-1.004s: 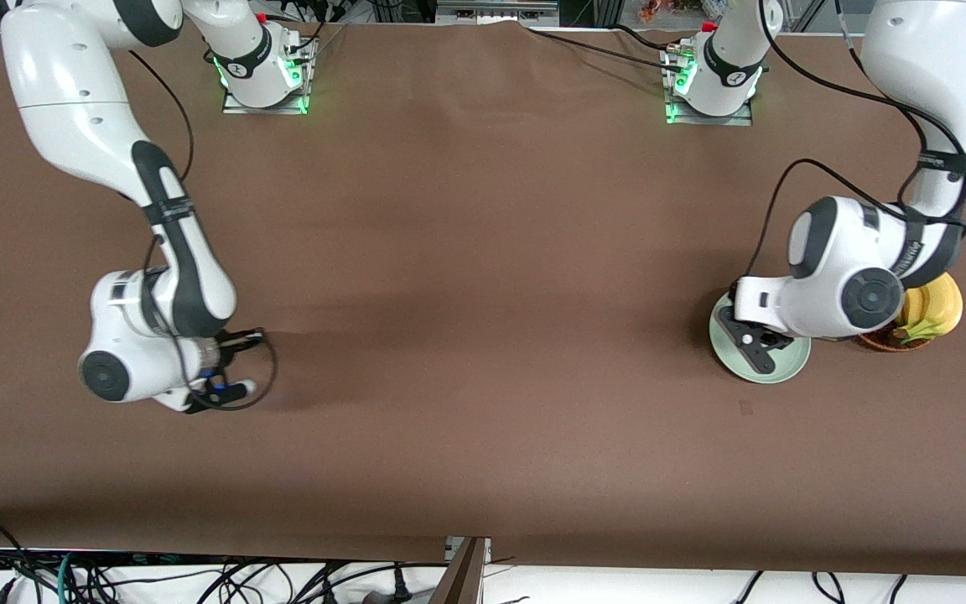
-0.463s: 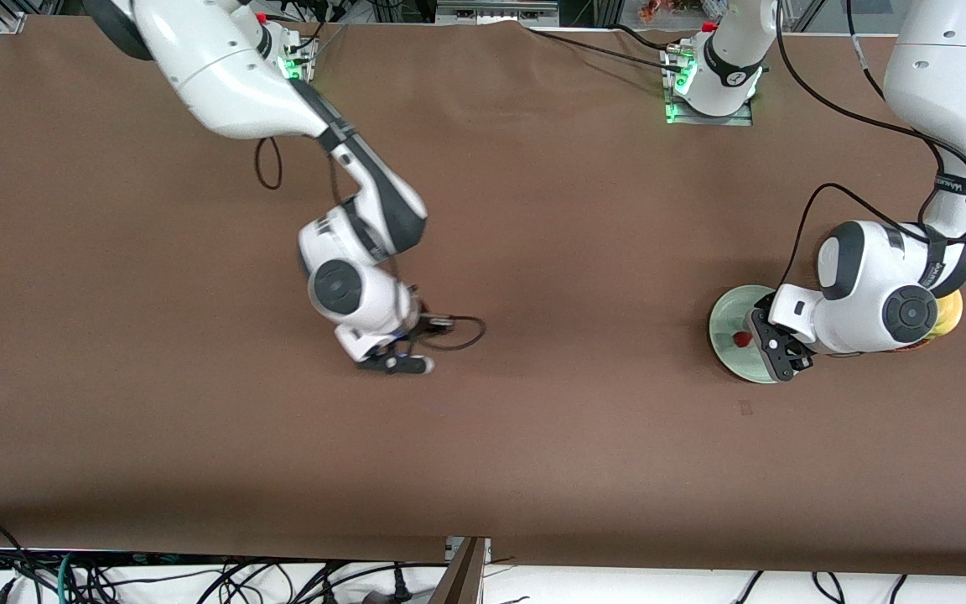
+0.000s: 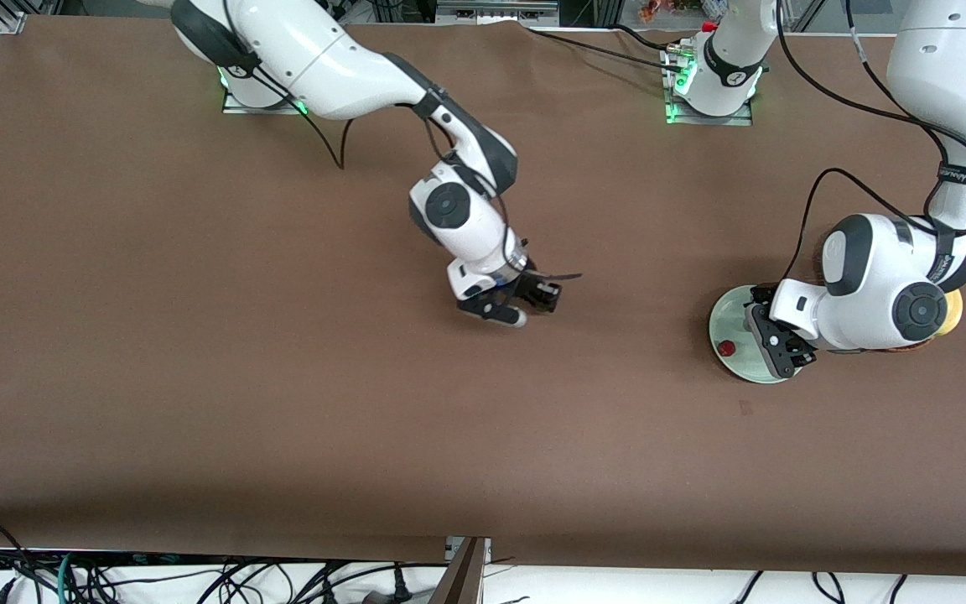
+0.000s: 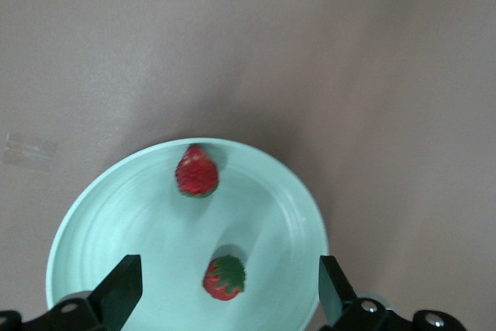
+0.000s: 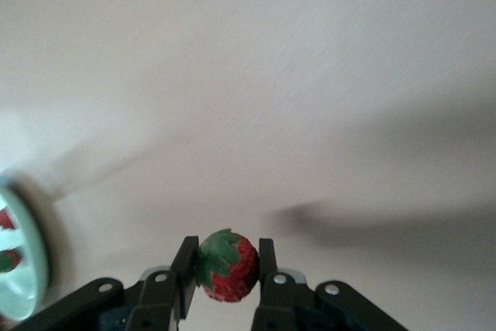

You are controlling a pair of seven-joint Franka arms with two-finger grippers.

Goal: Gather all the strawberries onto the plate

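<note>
Your right gripper (image 5: 225, 273) holds the last strawberry (image 5: 225, 267) pinched between its fingers over mid-desk; the plate (image 3: 734, 362) lies toward the left arm's end. The left gripper (image 4: 225, 300) hangs over that plate, fingers wide. The left wrist view shows two strawberries (image 4: 197, 171) on it; the front view shows one.

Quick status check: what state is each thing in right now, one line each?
Plate: on the table, holding two strawberries.
Strawberries in plate: lying loose, apart from each other.
Third strawberry: gripped in the right hand.
Left hand: open, empty, over the plate.
Right hand: shut on the strawberry, over mid-table.
</note>
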